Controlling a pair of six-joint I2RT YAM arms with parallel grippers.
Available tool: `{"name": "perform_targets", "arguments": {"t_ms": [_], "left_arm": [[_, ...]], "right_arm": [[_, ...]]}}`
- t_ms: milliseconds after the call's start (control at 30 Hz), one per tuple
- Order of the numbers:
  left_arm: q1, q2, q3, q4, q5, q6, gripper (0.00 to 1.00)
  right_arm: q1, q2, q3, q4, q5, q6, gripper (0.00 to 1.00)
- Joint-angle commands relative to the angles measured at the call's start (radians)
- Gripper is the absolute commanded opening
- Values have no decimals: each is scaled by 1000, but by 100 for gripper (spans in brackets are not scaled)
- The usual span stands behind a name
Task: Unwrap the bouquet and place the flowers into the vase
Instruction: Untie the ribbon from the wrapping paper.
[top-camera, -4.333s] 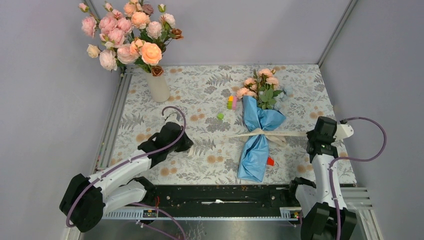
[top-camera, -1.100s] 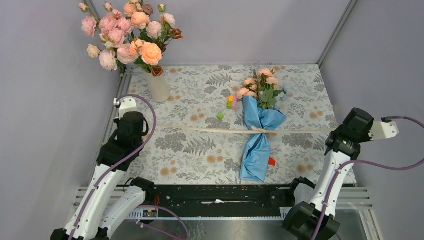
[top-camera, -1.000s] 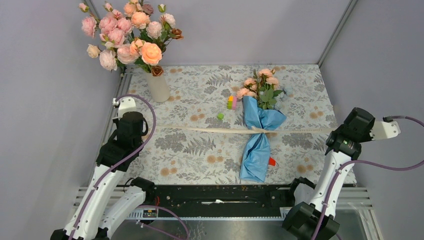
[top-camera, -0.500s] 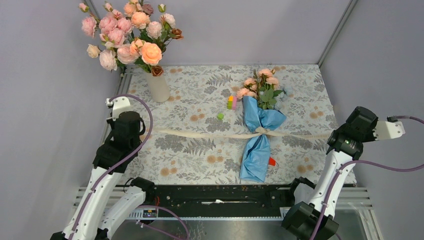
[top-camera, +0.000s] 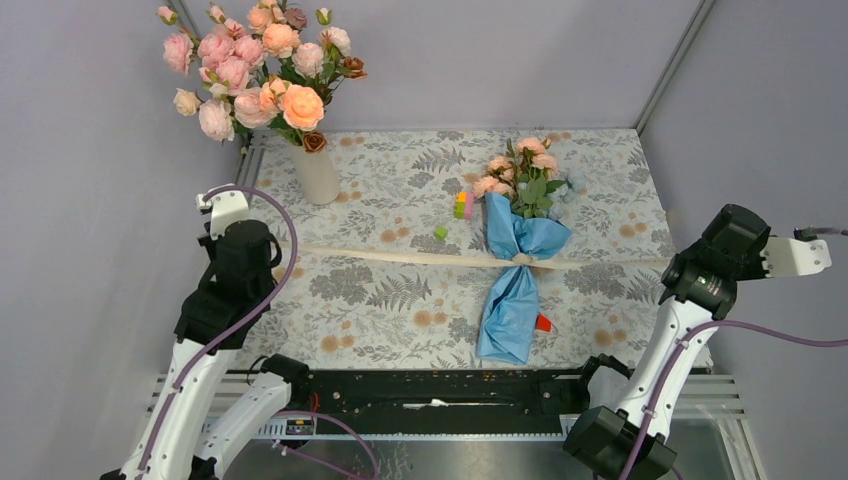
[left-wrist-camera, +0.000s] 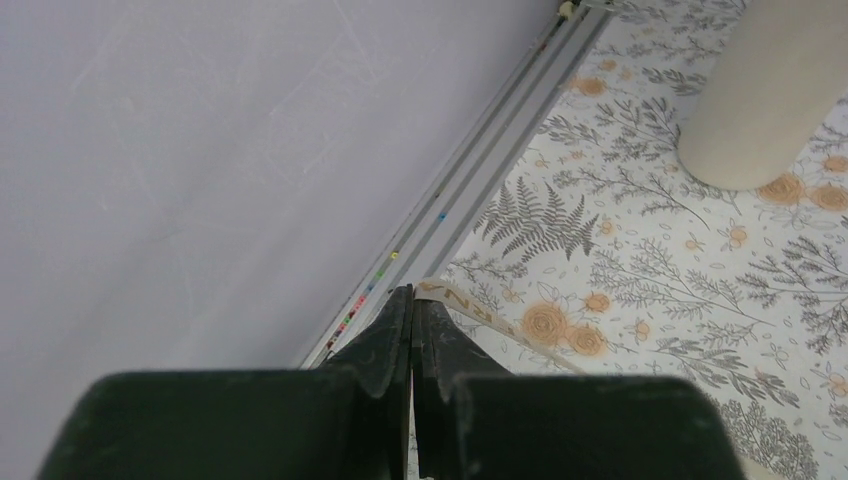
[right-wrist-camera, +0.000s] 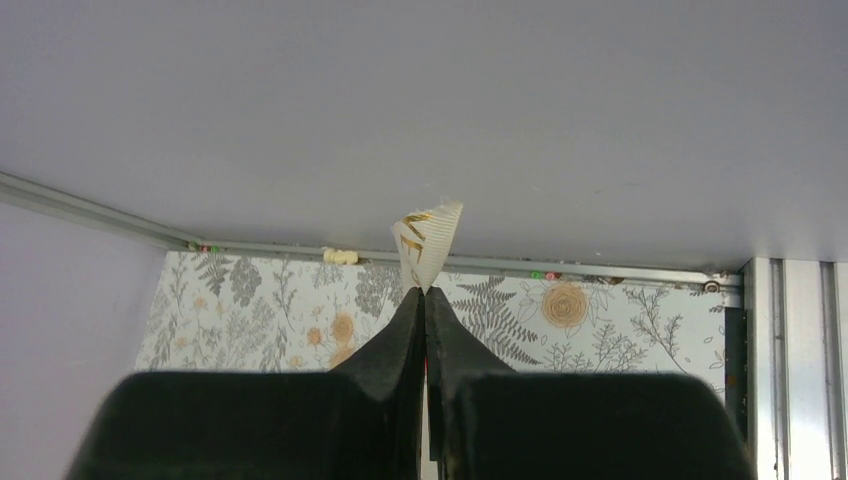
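Pinching the cream ribbon (top-camera: 420, 258) by its ends, left tool (left-wrist-camera: 411, 297) and right tool (right-wrist-camera: 424, 296) are clamped tight. It spans the desk (top-camera: 400, 310) from 9 to 3 o'clock, tied around the bouquet (top-camera: 512, 300), which lies just 3 o'clock of centre. The vase (top-camera: 318, 175) stands at 10 o'clock.

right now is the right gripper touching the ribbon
Touching. The right wrist view shows the right gripper shut on the ribbon, whose end sticks out past its tips.
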Motion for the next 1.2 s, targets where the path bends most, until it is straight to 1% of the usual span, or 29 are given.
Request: {"name": "perform_targets", "arguments": {"t_ms": [0, 167, 367, 500, 633, 667, 700, 733, 767, 800, 833, 867, 933, 1000, 1033, 1067, 1167], "left_arm": [[5, -3, 64, 46, -84, 56, 0], [5, -3, 91, 70, -107, 94, 0], [5, -6, 111, 72, -88, 98, 0], [5, -17, 95, 68, -22, 89, 0], [5, -8, 67, 17, 70, 15, 0], [6, -2, 60, 3, 88, -2, 0], [6, 4, 50, -10, 112, -19, 0], [6, 10, 38, -21, 128, -36, 0], [5, 16, 28, -32, 158, -50, 0], [6, 22, 17, -41, 177, -64, 6], [5, 27, 7, -50, 194, -78, 19], [5, 29, -2, -57, 206, -87, 40], [5, 31, -24, -56, 228, -98, 74], [6, 27, -34, -52, 269, -97, 83], [5, 24, -39, -40, 306, -90, 86], [5, 21, -44, -30, 360, -83, 88], [2, 12, -60, 6, 511, -86, 88]], "right_arm": [[-10, 4, 83, -9, 97, -14, 0], [-13, 8, 141, -8, 154, -72, 0], [-14, -5, 168, -9, 197, -103, 0], [-15, -17, 143, -8, 186, -92, 0], [-14, -33, 82, -24, 166, -54, 0], [-14, -36, 66, -29, 158, -44, 3], [-15, -39, 49, -31, 145, -38, 9], [-14, -43, 30, -35, 133, -28, 18], [-15, -46, 12, -36, 114, -22, 32], [-14, -51, -4, -37, 95, -18, 48], [-13, -55, -20, -38, 75, -12, 61], [-15, -59, -35, -37, 50, -10, 73], [-15, -66, -61, -38, -12, -10, 89], [-14, -73, -82, -33, -107, -8, 93], [-14, -76, -94, -24, -164, -12, 93], [-14, -80, -105, -16, -214, -8, 93], [-13, -90, -148, 24, -399, -4, 93]]}}
